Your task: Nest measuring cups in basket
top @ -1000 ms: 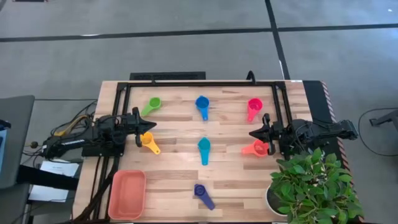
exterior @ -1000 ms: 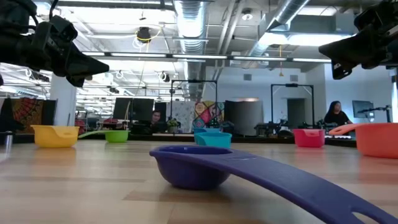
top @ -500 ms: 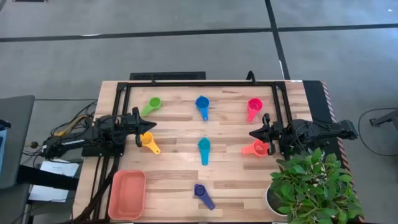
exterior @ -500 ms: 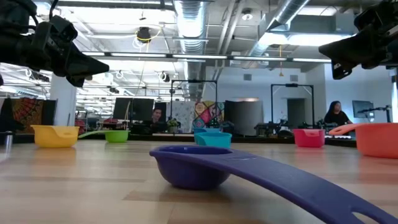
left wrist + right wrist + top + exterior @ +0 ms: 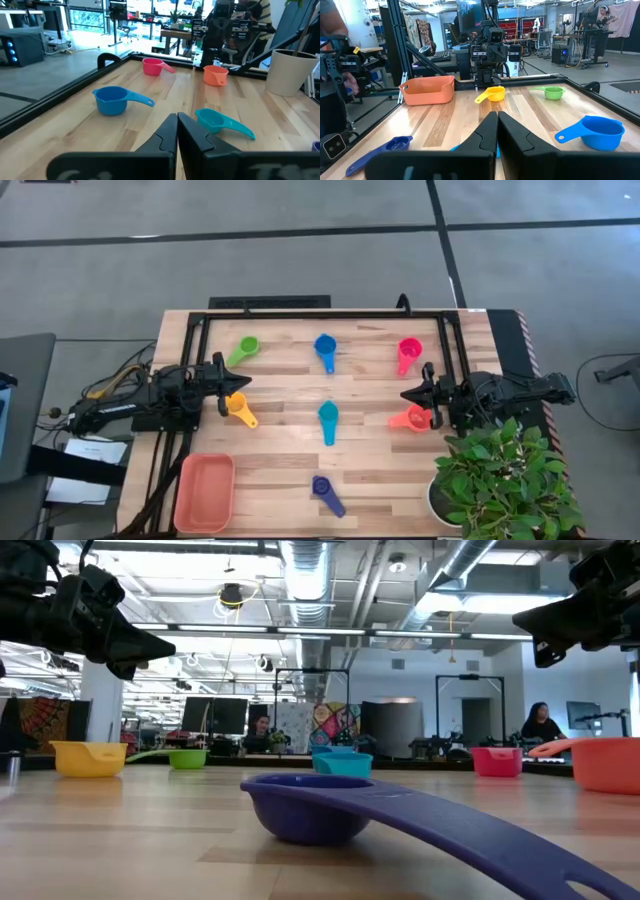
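The left tool [image 5: 243, 381] hovers at the left edge of the tabletop [image 5: 290, 430], its fingers [image 5: 167, 134] pressed together on nothing, exactly as a second ago. Just beside its tip lies the yellow-orange cup [image 5: 238, 405], and at the near left corner sits the basket [image 5: 205, 493], with no cup in it. The green cup [image 5: 245, 347] lies at the far left, handle toward the left arm.

Along the middle, the blue cup [image 5: 324, 347] is at the far side, the teal cup [image 5: 328, 416] at the centre and the dark purple-blue cup [image 5: 322, 487] near the front edge; in the low view this one [image 5: 305, 808] fills the foreground. None of the seven has shifted between the earlier frames and this one.

To the right, the pink cup [image 5: 408, 350] lies at the far side and the coral cup [image 5: 414, 418] close under the right tool [image 5: 407, 394], apart from it. That tool's fingers [image 5: 489, 131] stand almost closed with only a thin slit between them, empty, and it hangs where it hung before. A potted plant [image 5: 500, 475] stands at the near right corner.

In the room beyond, the only difference is that a person [image 5: 258, 727] behind the table has moved slightly.
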### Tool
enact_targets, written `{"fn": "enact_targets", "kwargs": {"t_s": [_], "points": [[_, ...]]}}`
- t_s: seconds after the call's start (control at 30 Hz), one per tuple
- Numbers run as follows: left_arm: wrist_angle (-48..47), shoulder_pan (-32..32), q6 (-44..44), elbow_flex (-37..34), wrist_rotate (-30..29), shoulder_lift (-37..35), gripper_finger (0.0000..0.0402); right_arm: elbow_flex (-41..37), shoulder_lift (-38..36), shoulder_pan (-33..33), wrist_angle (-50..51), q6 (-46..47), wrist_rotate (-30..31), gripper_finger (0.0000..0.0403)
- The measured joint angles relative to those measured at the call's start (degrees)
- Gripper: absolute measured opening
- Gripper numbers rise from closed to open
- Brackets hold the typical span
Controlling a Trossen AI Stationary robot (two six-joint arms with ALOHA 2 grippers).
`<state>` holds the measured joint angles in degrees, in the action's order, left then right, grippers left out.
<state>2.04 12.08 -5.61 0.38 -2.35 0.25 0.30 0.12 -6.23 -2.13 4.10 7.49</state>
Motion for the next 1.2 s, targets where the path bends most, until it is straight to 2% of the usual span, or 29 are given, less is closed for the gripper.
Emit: {"fn": "enact_targets", "kwargs": {"t_s": [0.17,0.43,0.57,0.67,0.73,0.83,1.0,1.13,1.2], "points": [[0.55,0.01,-0.71,-0.01,-2.89,0.02,0.0000,0.00,0.01,0.01,0.00,0.00,0.02,0.0038],[0.50,0.04,-17.02,-0.02,-2.93,0.02,0.0000,-0.01,0.01,0.01,0.00,0.00,0.00,0.0038],[1.60,0.04,-22.76,-0.02,-9.84,0.49,0.0000,0.00,0.02,0.01,0.00,-0.01,0.00,0.0038],[2.32,0.04,-24.08,-0.02,-15.13,0.86,0.0000,0.00,0.00,0.22,-0.06,-7.64,0.31,0.0038],[2.43,0.04,-24.06,-0.02,-17.07,0.92,0.0000,0.00,0.01,0.61,-0.90,-13.61,0.62,0.0038],[2.57,0.04,-26.68,-0.02,-19.00,0.92,0.0000,-0.01,0.03,0.82,-3.52,-17.72,0.32,0.0038],[2.60,0.04,-32.93,-0.02,-18.97,0.98,0.0000,-0.02,0.00,0.97,-8.05,-9.37,0.56,0.0038],[3.22,-0.05,-41.26,-0.02,-16.97,0.98,0.0000,-0.02,0.02,2.14,-8.03,1.80,10.23,0.0038],[4.67,-0.53,-42.38,0.00,-15.80,1.39,0.0000,-0.02,0.02,2.77,-8.04,8.17,15.64,0.0038]]}}
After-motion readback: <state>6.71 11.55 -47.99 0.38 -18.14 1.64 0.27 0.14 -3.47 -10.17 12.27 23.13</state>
